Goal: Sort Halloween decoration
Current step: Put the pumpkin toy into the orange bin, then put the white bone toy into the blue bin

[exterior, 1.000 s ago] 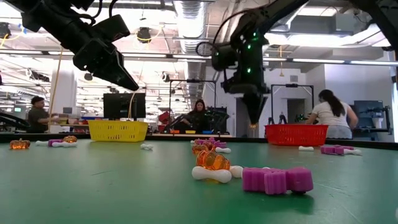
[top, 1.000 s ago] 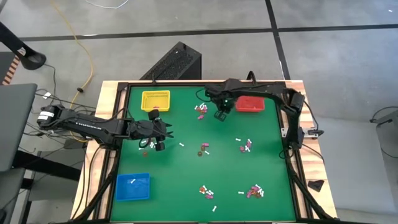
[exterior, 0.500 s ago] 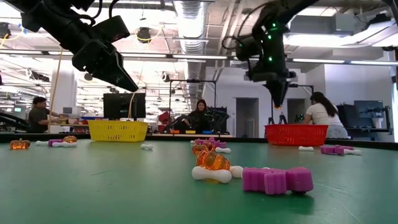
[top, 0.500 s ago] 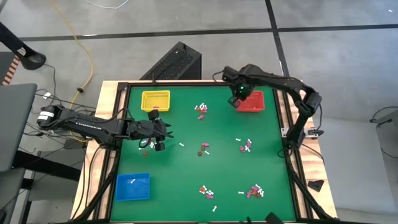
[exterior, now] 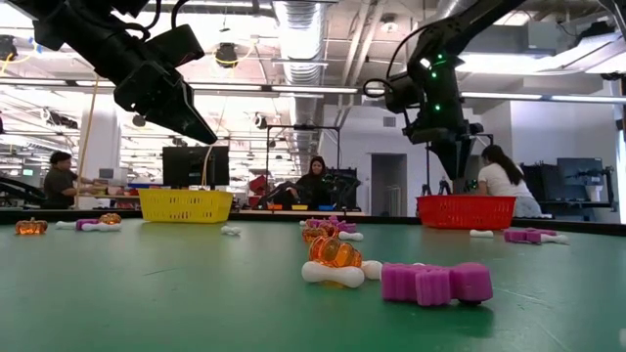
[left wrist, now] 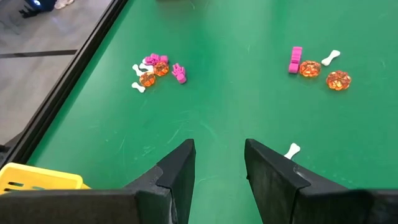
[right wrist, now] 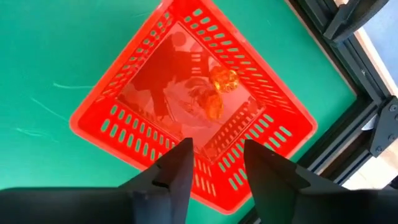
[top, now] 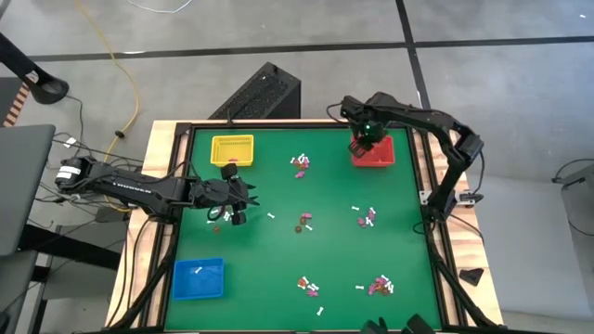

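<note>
Nearest in the low view, a purple-pink trinket (exterior: 435, 283), an orange trinket (exterior: 335, 252) and a white bone trinket (exterior: 331, 275) are seen lying together on the green surface (top: 278, 260). More trinket clusters (top: 379, 286) are scattered toward the near edge and mid-surface. A blue tray (top: 199, 278) with one white piece is set at the near left corner. The left gripper (top: 238, 200) is held above the left side of the surface, fingers parted, nothing between them. A yellow tray (top: 232, 149) stands at the far left. The right gripper (top: 361, 146) is positioned over the red tray (top: 374, 153) at the far right corner, fingers released; an orange piece (right wrist: 224, 79) is seen inside it. People are seated in the room beyond.
</note>
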Robot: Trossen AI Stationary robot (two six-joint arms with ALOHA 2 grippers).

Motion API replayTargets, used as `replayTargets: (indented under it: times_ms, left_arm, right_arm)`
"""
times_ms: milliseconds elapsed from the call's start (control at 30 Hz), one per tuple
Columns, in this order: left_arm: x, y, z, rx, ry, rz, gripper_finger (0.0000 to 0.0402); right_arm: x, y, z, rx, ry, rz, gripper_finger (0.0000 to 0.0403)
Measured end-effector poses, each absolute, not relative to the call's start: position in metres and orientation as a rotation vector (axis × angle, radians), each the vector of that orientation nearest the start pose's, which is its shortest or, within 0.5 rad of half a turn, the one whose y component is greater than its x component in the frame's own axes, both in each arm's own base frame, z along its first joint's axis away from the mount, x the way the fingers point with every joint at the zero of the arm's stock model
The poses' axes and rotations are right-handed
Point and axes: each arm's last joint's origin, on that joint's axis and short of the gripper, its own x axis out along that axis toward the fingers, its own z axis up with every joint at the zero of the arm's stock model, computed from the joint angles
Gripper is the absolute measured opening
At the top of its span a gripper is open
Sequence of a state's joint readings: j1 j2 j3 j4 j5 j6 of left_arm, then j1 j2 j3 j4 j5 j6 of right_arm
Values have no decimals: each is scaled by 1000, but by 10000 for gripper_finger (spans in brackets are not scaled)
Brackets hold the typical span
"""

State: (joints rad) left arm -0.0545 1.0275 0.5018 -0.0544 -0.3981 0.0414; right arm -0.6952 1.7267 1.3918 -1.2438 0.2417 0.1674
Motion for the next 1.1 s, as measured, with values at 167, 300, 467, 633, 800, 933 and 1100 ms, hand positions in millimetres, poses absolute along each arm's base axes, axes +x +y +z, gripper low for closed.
replayTargets:
  times_ms: [167, 300, 467, 633, 800, 933, 1100]
  left_arm:
    - [205, 0, 207, 170, 575, 323, 130]
    - [205, 0, 207, 166, 575, 323, 130]
    - [205, 0, 206, 145, 575, 330, 130]
    - [205, -1, 206, 112, 570, 308, 130]
    - [213, -6, 204, 112, 548, 132, 130]
    - [228, -5, 193, 189, 552, 10, 130]
    - [248, 7, 168, 155, 646, -116, 130]
  right_arm:
    - [235, -200, 249, 533, 1493, -911, 199]
    - [241, -175, 267, 485, 1402, -927, 198]
    - [250, -117, 281, 294, 1134, -930, 191]
    - [258, -54, 259, 209, 810, -728, 190]
    - [265, -3, 230, 107, 577, -477, 190]
    - [267, 22, 226, -48, 488, -335, 190]
    - [264, 31, 232, -148, 466, -275, 189]
